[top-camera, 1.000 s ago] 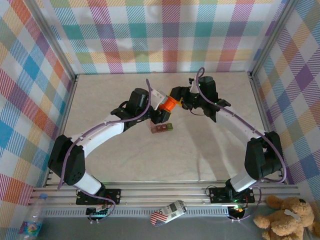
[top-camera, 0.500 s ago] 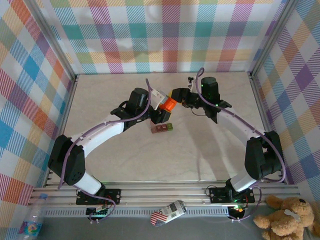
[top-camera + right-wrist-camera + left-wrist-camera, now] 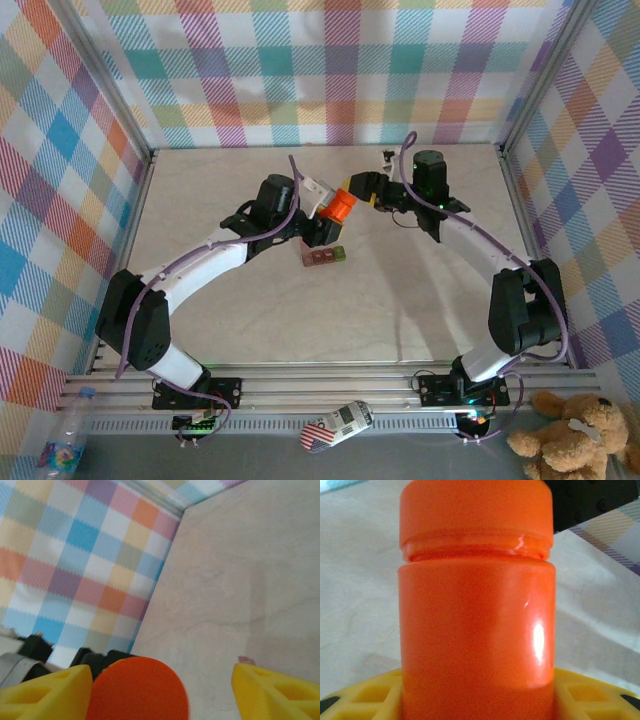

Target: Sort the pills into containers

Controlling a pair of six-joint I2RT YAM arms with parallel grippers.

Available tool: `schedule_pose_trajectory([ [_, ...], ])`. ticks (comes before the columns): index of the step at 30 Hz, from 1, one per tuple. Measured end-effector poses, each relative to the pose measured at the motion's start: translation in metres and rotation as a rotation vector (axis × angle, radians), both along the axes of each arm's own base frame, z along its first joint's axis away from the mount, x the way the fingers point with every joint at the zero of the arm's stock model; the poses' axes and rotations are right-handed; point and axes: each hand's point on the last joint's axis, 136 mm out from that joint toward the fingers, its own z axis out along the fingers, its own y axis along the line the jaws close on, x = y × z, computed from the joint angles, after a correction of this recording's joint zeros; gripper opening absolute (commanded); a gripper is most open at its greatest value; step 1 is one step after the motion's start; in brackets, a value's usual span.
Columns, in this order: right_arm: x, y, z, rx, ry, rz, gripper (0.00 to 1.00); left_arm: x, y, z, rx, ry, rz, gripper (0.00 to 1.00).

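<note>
Plaid walls (image 3: 300, 70) round a pale tabletop (image 3: 250, 330). Both arms reaching in toward mid-tabletop, left arm (image 3: 200, 268) from the left, right arm (image 3: 480, 250) from the right, ends nearly meeting just past centre. Teddy (image 3: 570, 440) off the tabletop at the near right corner.

Left gripper (image 3: 328, 212): clamped on an orange bottle (image 3: 340, 206), held off the tabletop, tilted, capped end toward the right gripper. On left wrist cam: bottle (image 3: 475, 630) upright in frame, yellow fingers (image 3: 365, 697) against both sides of its lower body, cap (image 3: 475, 510) on.

Right gripper (image 3: 358, 190): jaws apart, sitting at the cap end of the bottle. On right wrist cam: gripper (image 3: 162, 680) straddling the orange cap (image 3: 137, 690). One finger (image 3: 45, 695) touching or just beside the cap, other finger (image 3: 270, 695) well apart from it. Nothing gripped.

Containers (image 3: 323, 257): small strip lying flat on the tabletop, just on the near side of the left gripper, below the bottle. Dark red, green end to the right. Can't tell whether lids are up or down.
</note>
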Motion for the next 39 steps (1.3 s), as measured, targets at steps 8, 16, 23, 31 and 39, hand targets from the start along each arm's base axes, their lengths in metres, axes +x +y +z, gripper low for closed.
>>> schedule_pose_trajectory([
  [8, 0.006, -0.020, -0.005, 0.021, 0.186, -0.203, 0.77, 0.018, 0.012, -0.007, 0.131, -0.113, 0.118, 0.00],
  [16, -0.002, -0.007, -0.009, 0.006, 0.235, -0.217, 0.77, 0.021, 0.011, -0.011, 0.173, -0.144, 0.136, 0.00],
  [23, -0.004, 0.008, -0.007, 0.005, 0.236, -0.198, 0.75, 0.021, 0.010, -0.011, 0.173, -0.148, 0.133, 0.00],
  [31, 0.000, 0.018, -0.015, -0.005, 0.254, -0.184, 0.72, 0.020, 0.009, -0.010, 0.171, -0.151, 0.132, 0.00],
  [39, 0.005, 0.024, -0.009, 0.008, 0.242, -0.175, 0.48, 0.020, 0.009, -0.012, 0.175, -0.148, 0.132, 0.00],
])
